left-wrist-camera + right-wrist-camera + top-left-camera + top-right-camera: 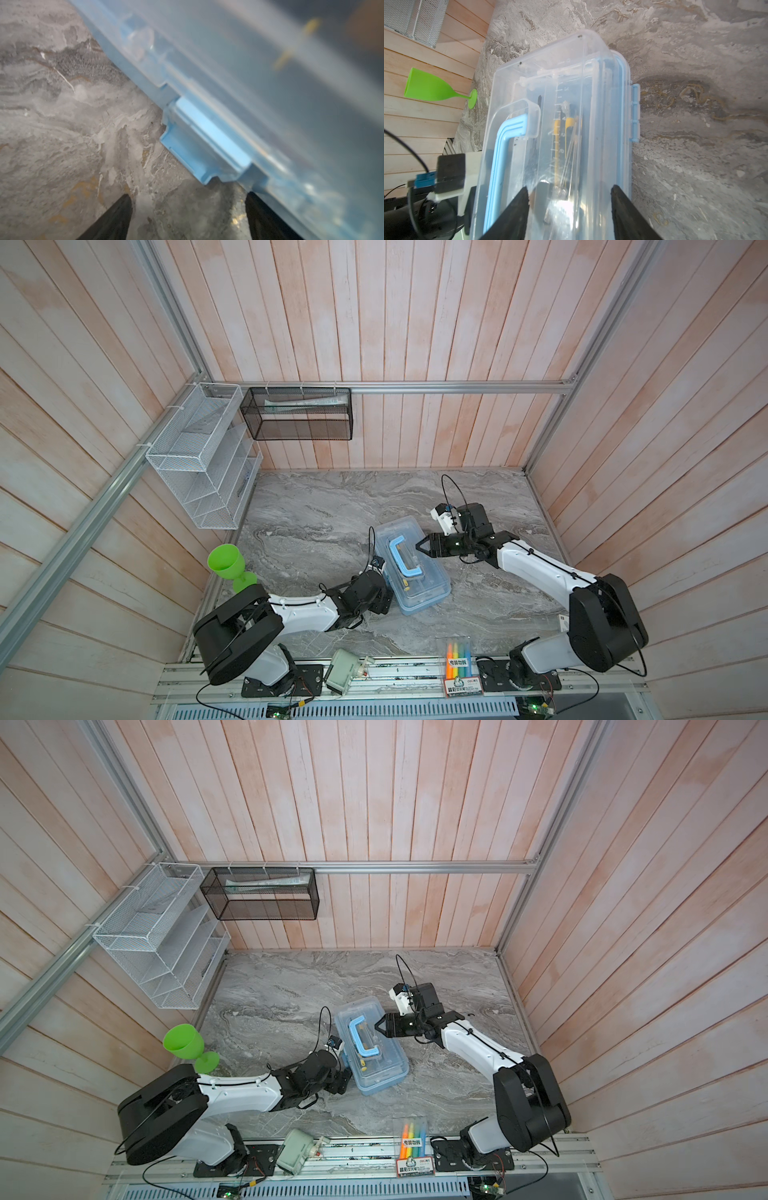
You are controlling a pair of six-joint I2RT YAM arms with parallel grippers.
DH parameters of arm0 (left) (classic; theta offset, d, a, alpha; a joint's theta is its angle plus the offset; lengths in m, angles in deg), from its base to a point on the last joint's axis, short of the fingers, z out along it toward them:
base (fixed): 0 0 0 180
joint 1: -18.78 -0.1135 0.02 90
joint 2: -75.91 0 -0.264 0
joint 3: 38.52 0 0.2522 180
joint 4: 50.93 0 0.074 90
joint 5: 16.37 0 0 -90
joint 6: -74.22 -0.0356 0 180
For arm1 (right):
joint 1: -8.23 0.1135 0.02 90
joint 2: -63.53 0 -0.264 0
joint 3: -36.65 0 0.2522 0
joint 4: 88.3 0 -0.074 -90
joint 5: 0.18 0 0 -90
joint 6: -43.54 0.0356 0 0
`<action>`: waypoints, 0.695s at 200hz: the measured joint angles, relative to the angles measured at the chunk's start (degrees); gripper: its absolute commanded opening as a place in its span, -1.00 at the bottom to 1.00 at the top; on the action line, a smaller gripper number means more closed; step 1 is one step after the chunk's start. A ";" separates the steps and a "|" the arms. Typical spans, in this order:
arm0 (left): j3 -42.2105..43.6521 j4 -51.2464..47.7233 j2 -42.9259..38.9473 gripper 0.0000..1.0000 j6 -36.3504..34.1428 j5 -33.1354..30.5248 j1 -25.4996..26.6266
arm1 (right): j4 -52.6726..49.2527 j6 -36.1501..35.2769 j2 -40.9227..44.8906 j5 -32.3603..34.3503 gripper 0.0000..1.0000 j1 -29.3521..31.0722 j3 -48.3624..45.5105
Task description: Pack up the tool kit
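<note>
I see the tool kit [412, 565] lying mid-table on the marble table [332, 506], lid down, tools inside. It looks like thin, stiff, slick plastic, and light, so I judge it will skid if pushed on 1 side only. The right gripper [417, 546] rests over the clear lid beside the blue handle [401, 558], jaws apart, clamping nothing. The left gripper [188, 209] sits spread against the case's side at the latch [204, 143], holding nothing. I would press the lid while snapping the latch, and lift by the handle.
</note>
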 measured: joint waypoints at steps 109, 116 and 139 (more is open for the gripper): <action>-2.38 -3.50 -0.02 0.76 5.79 -7.28 -0.09 | 1.66 1.53 3.06 0.35 0.20 -0.68 -3.34; -2.16 -3.93 -1.01 0.76 5.99 -7.56 -0.09 | 1.64 1.57 3.26 0.31 0.20 -0.68 -3.56; -2.05 -5.09 -3.32 0.78 6.88 -9.25 -0.13 | 1.68 2.16 4.17 0.20 0.20 -0.61 -4.42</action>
